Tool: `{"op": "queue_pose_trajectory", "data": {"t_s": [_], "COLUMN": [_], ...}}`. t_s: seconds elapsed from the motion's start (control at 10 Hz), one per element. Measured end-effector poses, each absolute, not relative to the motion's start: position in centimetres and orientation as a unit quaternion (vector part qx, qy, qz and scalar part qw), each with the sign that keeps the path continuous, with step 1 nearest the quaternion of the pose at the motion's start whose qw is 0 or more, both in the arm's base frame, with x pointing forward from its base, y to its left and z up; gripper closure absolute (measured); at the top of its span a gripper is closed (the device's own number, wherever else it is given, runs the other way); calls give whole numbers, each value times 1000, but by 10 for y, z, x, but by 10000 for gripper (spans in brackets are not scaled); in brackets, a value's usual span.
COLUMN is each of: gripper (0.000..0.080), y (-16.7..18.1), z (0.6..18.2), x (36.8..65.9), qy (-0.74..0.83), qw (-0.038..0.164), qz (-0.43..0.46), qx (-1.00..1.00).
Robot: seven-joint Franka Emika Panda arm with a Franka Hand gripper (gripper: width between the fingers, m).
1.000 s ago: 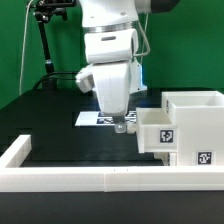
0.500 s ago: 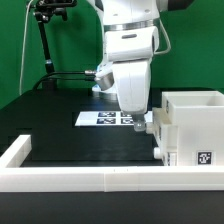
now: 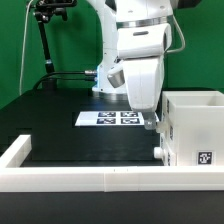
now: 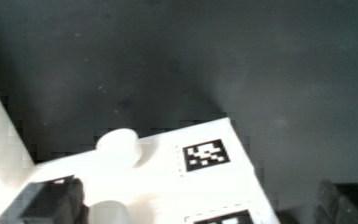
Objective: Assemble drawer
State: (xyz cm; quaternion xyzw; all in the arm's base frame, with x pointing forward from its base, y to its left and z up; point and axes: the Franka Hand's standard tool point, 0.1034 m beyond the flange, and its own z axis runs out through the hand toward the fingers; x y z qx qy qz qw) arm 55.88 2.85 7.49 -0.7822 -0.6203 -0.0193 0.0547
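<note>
The white drawer housing [image 3: 195, 125] stands at the exterior view's right against the front border wall. A white tray sits in it, its front [image 3: 163, 140] nearly level with the housing's side and its knob [image 3: 159, 152] poking out. My gripper [image 3: 152, 121] hangs right at that tray front. In the wrist view the tray front [image 4: 176, 170] with its tags and round knob [image 4: 117, 146] fills the space between my fingers [image 4: 51, 200]. My gripper [image 4: 197, 205] is open, and a dark gap shows beside one finger. A second tray is in view below the first, closed.
The marker board [image 3: 113, 118] lies flat on the black table behind my gripper. The long low white border wall [image 3: 80, 178] runs along the front and up the exterior view's left side [image 3: 15, 152]. A black stand [image 3: 45, 45] is at the back left.
My arm has moved toward the exterior view's right. The tray, which stuck well out of the housing, has slid in until its front is nearly level with it.
</note>
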Motion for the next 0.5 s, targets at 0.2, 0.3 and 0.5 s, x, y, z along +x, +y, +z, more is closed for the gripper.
{"op": "queue_pose_trajectory", "data": {"t_s": [0.2, 0.3, 0.5], "gripper": [150, 150, 150], "y": [28, 28, 28], "z": [74, 74, 74], "x": [559, 558, 558], "qy": [-620, -620, -619], "qw": [55, 55, 55], "qz": [-19, -19, -19], "qx": [-783, -783, -783]}}
